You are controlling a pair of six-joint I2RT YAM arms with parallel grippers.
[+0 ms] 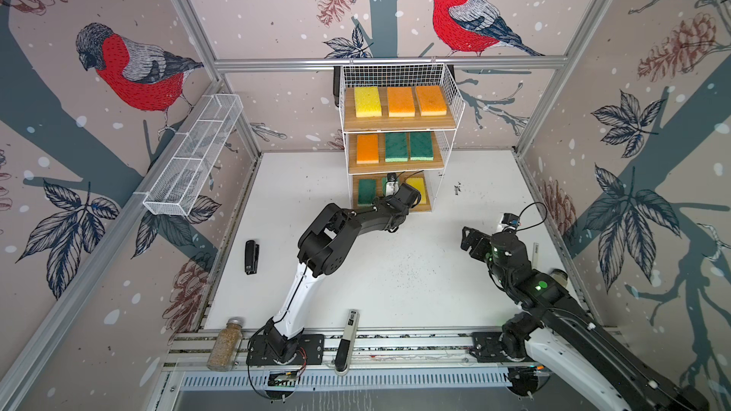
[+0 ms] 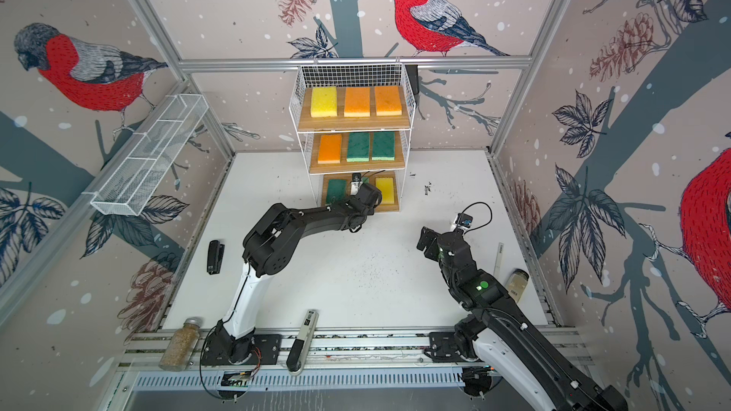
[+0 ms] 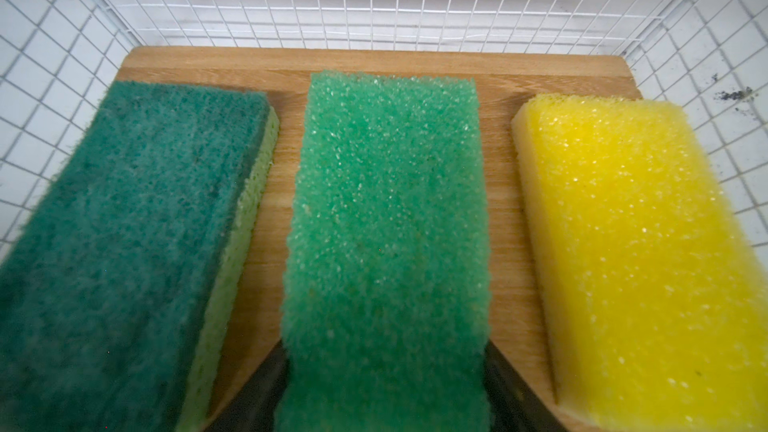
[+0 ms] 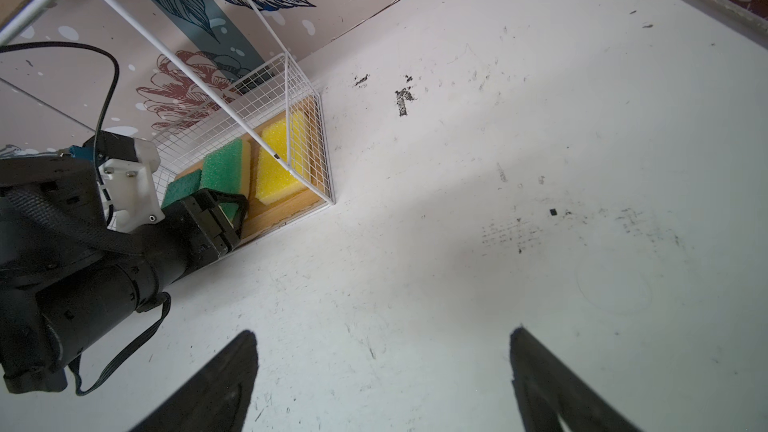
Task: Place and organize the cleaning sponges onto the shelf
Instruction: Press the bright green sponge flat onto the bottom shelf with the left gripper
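The shelf (image 1: 399, 123) stands at the back of the table. Its top board carries a yellow sponge (image 1: 367, 101) and two orange ones (image 1: 400, 101). An orange sponge (image 1: 367, 148) and two dark green ones (image 1: 396, 147) lie on the middle board. On the bottom board (image 3: 374, 64) a dark green sponge (image 3: 137, 222), a light green sponge (image 3: 390, 201) and a yellow sponge (image 3: 631, 234) lie side by side. My left gripper (image 3: 385, 342) reaches into that tier, its fingers (image 3: 511, 384) pressed against the light green sponge's near end. My right gripper (image 4: 383, 330) hangs open over bare table to the right.
A long white mesh basket (image 1: 194, 156) hangs on the left wall. A black stapler (image 1: 251, 256) lies on the table's left side. On the front rail are a glass jar (image 1: 225, 343) and a black and white tool (image 1: 346, 340). Another jar (image 2: 518, 282) stands at the right edge.
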